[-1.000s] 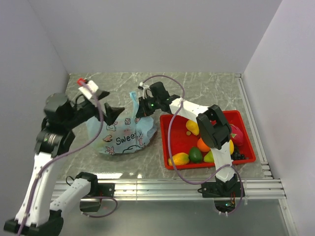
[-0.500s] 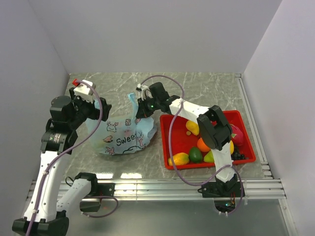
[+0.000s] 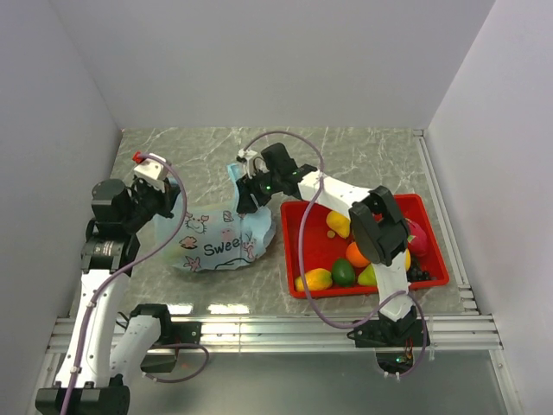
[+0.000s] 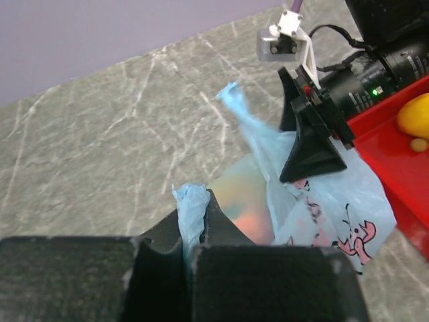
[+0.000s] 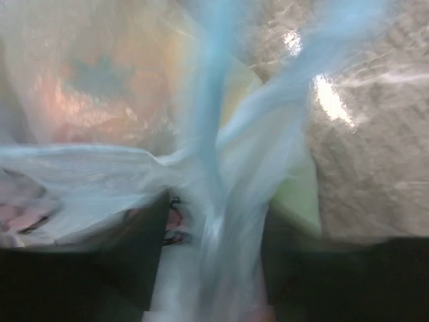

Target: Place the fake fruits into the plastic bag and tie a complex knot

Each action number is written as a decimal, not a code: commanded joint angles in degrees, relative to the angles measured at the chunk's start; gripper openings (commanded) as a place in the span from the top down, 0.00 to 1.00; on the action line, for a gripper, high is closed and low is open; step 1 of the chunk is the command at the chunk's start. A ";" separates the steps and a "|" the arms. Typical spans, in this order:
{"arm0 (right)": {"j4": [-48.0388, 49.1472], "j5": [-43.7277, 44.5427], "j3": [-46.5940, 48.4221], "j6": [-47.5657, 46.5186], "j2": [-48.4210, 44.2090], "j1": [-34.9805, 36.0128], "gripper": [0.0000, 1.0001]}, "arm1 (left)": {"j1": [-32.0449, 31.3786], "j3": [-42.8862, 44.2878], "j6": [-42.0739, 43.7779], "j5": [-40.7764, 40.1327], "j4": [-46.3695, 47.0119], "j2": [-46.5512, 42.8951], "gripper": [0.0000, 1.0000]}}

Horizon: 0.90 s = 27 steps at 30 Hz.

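The light-blue plastic bag lies on the table left of centre, its "Sweet" print facing up. My left gripper is at its left end, shut on a bunched blue handle. My right gripper is at the bag's right top, and its jaws stand apart with the other handle running loosely between them. Orange and green shapes show through the plastic. More fake fruits lie in the red tray: an orange, a lime, a mango. No knot shows.
The red tray stands right of the bag, close to the right arm's forearm. Purple cables loop over both arms. Grey walls close in the marble table at the left, back and right. A metal rail runs along the near edge.
My left gripper came down to the bag's left handle and shut on it. My right gripper, shut on the right handle before, has opened; the bag has sagged slightly.
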 commanded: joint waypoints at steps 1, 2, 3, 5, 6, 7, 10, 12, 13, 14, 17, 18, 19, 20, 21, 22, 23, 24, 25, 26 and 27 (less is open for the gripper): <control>-1.08 0.97 2.04 -2.03 -9.32 -0.55 0.23 | 0.40 0.94 -4.01 4.71 0.48 -2.37 1.00; 1.45 0.45 0.12 -1.51 -11.16 -1.42 0.17 | 0.32 0.59 -4.63 4.71 -0.13 -2.72 1.00; 3.48 -0.60 -1.21 -0.98 -15.36 -2.13 0.12 | 0.40 0.59 -5.24 5.41 -1.01 -3.25 1.00; 10.57 -3.67 -5.50 1.55 -19.51 -3.27 0.07 | 0.40 -0.03 -5.86 5.24 -1.19 -3.86 1.00; 12.53 -4.90 -6.48 1.83 -22.49 -3.36 0.07 | 0.40 -0.29 -6.47 4.71 -1.02 -4.30 1.00; 13.08 -5.79 -7.02 1.92 -23.48 -3.45 0.07 | 0.40 -0.64 -6.39 4.10 -1.02 -4.48 1.00; 18.52 -11.76 -6.23 4.29 -24.54 -1.88 0.05 | 0.32 -0.65 -10.51 2.00 -0.75 -4.13 1.00; 21.51 -14.23 -5.00 6.05 -23.49 0.22 0.05 | 0.40 -0.38 -13.14 1.11 -0.58 -3.00 1.00; 22.82 -14.93 -4.83 6.84 -22.79 1.11 0.05 | 0.40 -0.21 -13.94 0.24 -0.40 -2.64 1.00; 25.01 -15.72 -4.48 7.89 -21.91 1.73 0.05 | 0.40 -0.12 -15.95 -0.21 0.21 -2.37 1.00; 31.67 -16.78 -5.35 10.00 -18.13 5.15 0.04 | 0.40 -0.29 -19.38 -1.44 0.83 -1.49 1.00; 33.54 -16.43 -5.53 10.53 -16.47 5.86 0.04 | 0.40 -0.38 -20.36 -1.97 0.92 -1.23 1.00; 35.73 -16.34 -5.88 11.41 -15.58 7.17 0.04 | 0.40 -0.82 -21.24 -2.14 1.09 -1.23 1.00; 40.72 -16.17 -6.58 13.16 -14.71 7.70 0.04 | 0.40 -0.99 -22.46 -2.41 1.27 -1.23 1.00; 42.59 -15.73 -6.67 13.96 -12.87 8.14 0.03 | 0.40 -1.17 -23.00 -2.58 1.36 -1.23 0.99; 44.18 -15.38 -6.50 14.66 -11.81 8.84 0.03 | 0.40 -1.69 -23.52 -2.67 1.44 -1.23 0.99; 47.15 -15.20 -5.62 16.76 -10.75 9.81 0.03 | 0.49 -1.87 -24.40 -2.85 1.53 -1.14 1.00; 48.57 -14.77 -5.18 17.82 -8.83 10.34 0.03 | 0.49 -2.22 -24.76 -3.02 1.88 -1.05 0.99; 49.98 -14.33 -4.83 18.70 -7.76 10.95 0.03 | 0.49 -2.49 -25.46 -3.20 2.06 -0.97 0.99; 50.86 -13.63 -3.52 19.23 -6.80 12.35 0.03 | 0.49 -2.66 -26.77 -3.29 2.23 -0.79 1.00; 50.96 -13.01 -2.81 19.33 -4.61 12.98 0.03 | 2.06 -2.93 -27.30 -3.46 2.41 -0.53 1.00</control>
